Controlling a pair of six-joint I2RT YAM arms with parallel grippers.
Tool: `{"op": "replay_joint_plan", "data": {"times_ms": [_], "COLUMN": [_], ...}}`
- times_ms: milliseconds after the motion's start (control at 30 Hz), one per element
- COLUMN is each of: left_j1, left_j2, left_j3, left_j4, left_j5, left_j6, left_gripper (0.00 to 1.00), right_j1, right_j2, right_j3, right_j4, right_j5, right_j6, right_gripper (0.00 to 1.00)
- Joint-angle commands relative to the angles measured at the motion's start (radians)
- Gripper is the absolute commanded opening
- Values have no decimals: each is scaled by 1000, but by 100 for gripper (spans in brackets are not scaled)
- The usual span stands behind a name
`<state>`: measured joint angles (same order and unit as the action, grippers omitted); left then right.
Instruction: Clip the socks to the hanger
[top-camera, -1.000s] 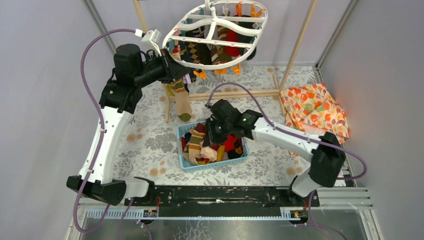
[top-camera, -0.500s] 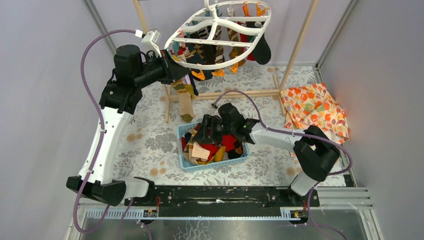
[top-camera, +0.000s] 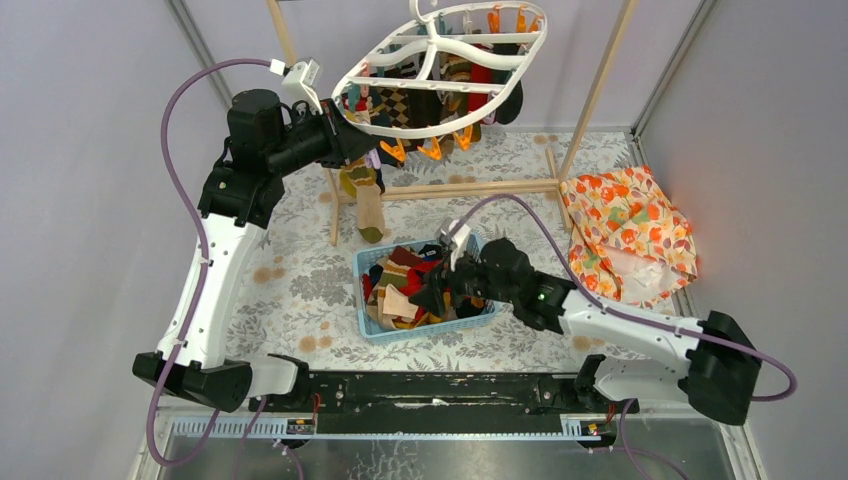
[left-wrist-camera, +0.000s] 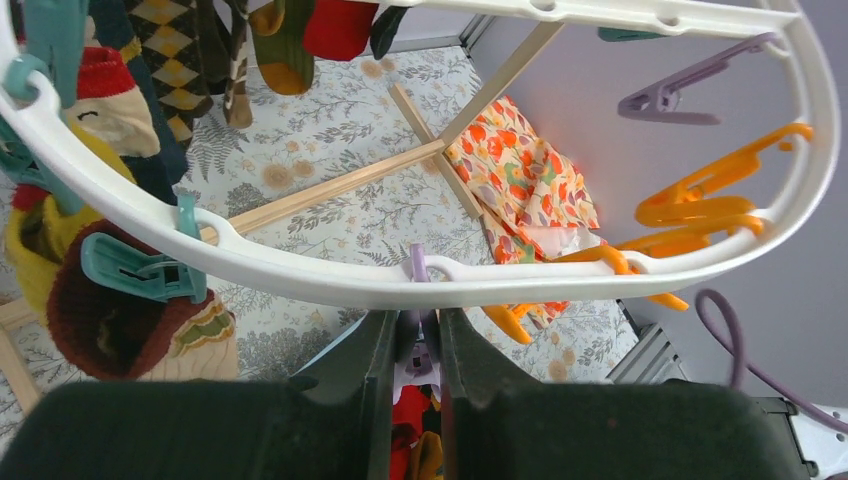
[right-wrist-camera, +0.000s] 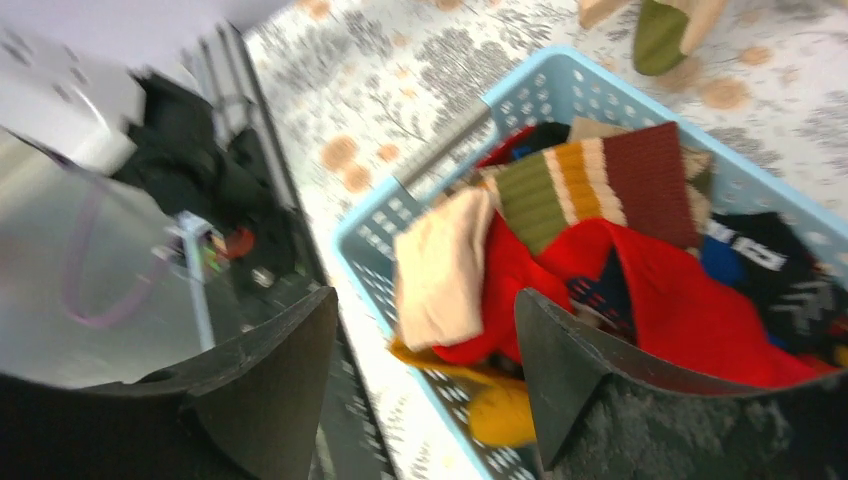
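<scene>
My left fingers (left-wrist-camera: 375, 385) pinched on purple clip (left-wrist-camera: 417, 266) under hanger (left-wrist-camera: 300, 282) rim; right fingers (right-wrist-camera: 270, 385) wide apart, empty, over socks (right-wrist-camera: 600, 265) in basket (right-wrist-camera: 598, 88).

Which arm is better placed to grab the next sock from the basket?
Right. Its open right gripper hovers over the socks in the blue basket, jaws spread above the pile. The left gripper is up at the hanger, pinched on a lilac clip.
</scene>
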<state>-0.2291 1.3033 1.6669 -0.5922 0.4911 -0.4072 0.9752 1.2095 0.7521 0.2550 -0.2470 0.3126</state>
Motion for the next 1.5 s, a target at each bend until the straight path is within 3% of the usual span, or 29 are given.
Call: {"op": "replay_joint_plan", "data": {"times_ms": [0,167,400,1000,1133,1300,1400,1467], "left_j1": [4,4,4,5,8,11,11,12], "left_j2": [-6,2,13,17,13,8,7,8], "left_j3": [-2,3,21,45,38,35,34,34], "left_j4": [34,25,6,-20,-23,-24,-24,-24], "left_j5": [16,17,20,15,20,26,30,33], "left_j6": [19,25,25,40,44,44,47,47], "left_gripper": [0,0,0,0,0,0,0,0], "right_j1": [34,90,242,409,421,431,433,431], "right_j2": [-82,-72,42,237,247,238,230,219], "right_j3": [-89,-70,19,103,110,141,186,215], "right_j4": [-42,-116,-153,-140,-104,-111,-168,-202], "right_j5": [93,159,440,625,636,616,597,558], "right_j6": [-482,-726,-1035,-1342,-1351,-1295,-1201,-1104], "right_gripper": [72,69,66,59,47,17,2,0]}}
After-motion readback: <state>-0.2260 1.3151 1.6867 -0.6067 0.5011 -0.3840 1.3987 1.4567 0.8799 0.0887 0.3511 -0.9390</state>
